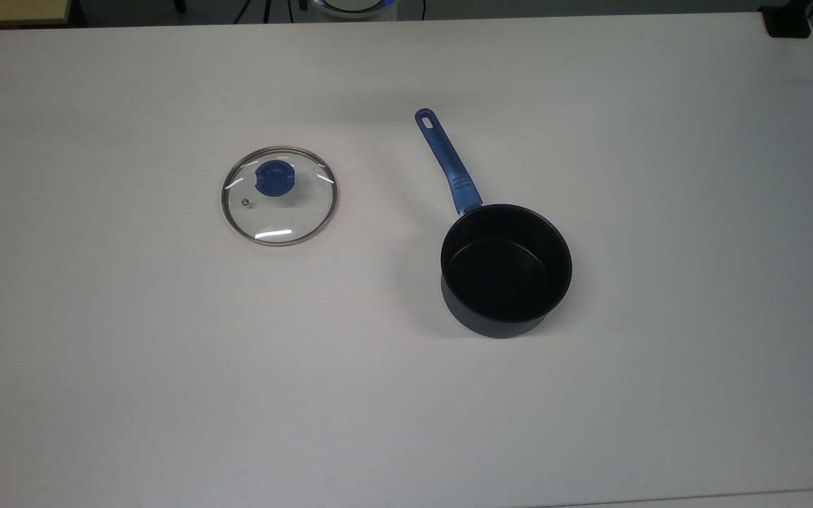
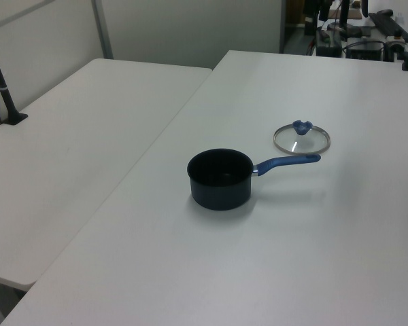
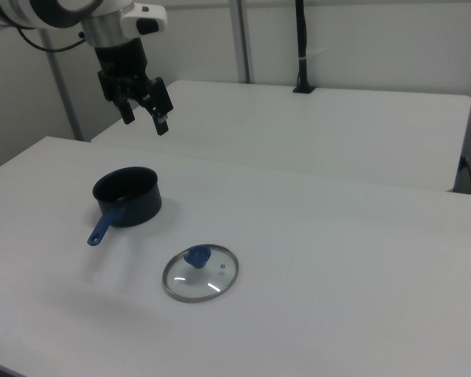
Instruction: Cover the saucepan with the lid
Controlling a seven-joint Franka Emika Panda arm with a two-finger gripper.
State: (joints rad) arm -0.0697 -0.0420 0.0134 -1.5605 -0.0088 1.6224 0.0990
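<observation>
The lid [image 1: 279, 195] is lying flat on the white desk [image 1: 96, 339], toward the top view's left: a round disc of clear glass inside a thin, shiny metal rim, with a chunky blue plastic knob sitting on it and a small metal steam vent beside the knob. Light is glinting off the glass in short white arcs, and the pale desktop is showing straight through it.

To the top view's right, well apart from the lid, the saucepan [image 1: 505, 271] is standing upright near the desk's middle. It is a small round pot, dark navy to black, with a smooth matte inside that is holding nothing. Its long slim blue handle is reaching toward the desk's far edge in the top view, tapering to a tip pierced by an oval hole.

In the right view, the gripper [image 3: 144, 115] is hanging in the air above and beyond the saucepan, its two dark fingers standing apart and holding nothing.

The desk itself is looking smooth, matte and off-white, with straight edges. In the left view, a second white table [image 2: 68, 149] is standing alongside it with a narrow seam between them, a black pole [image 2: 1, 81] is rising from that table's surface, and pale partition walls are closing off the room behind.
</observation>
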